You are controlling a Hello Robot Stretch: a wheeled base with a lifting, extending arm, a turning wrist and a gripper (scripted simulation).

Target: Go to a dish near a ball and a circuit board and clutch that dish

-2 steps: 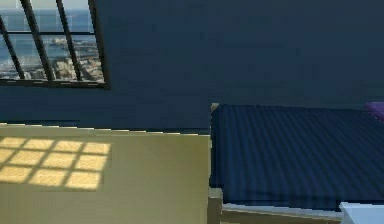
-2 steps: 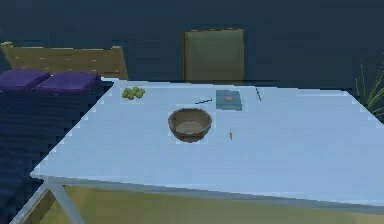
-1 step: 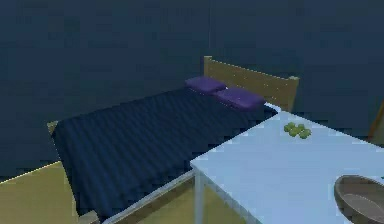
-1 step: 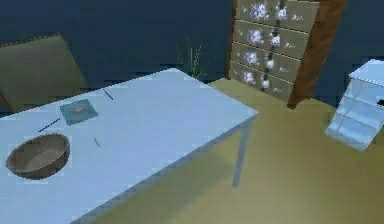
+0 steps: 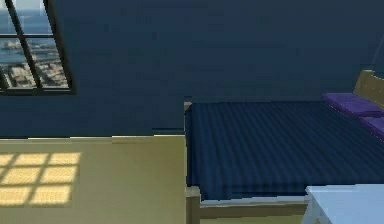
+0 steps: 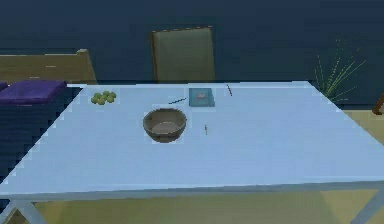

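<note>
In the arm side view a pale blue bench [image 6: 260,150] is seen from its near edge, and the dish [image 6: 165,124], a brown bowl, is found upright on it left of the middle, apart from the other things. A thin dark stick [image 6: 206,128] is laid near it on the right. Farther back a flat blue-green board [image 6: 203,97] is set near the far edge, with a small green round cluster [image 6: 103,97] well to its left. Beyond the bench a wooden chair [image 6: 183,52] is placed before a dark blue wall [image 6: 280,40], and a plant [image 6: 335,75] is seen at the right. In the forward view a tan floor [image 5: 120,170] lies nearest, then a bed [image 5: 270,150] with purple pillows [image 5: 350,102], and a window [image 5: 30,50] at the far left. The state of the end effector cannot be told
</note>
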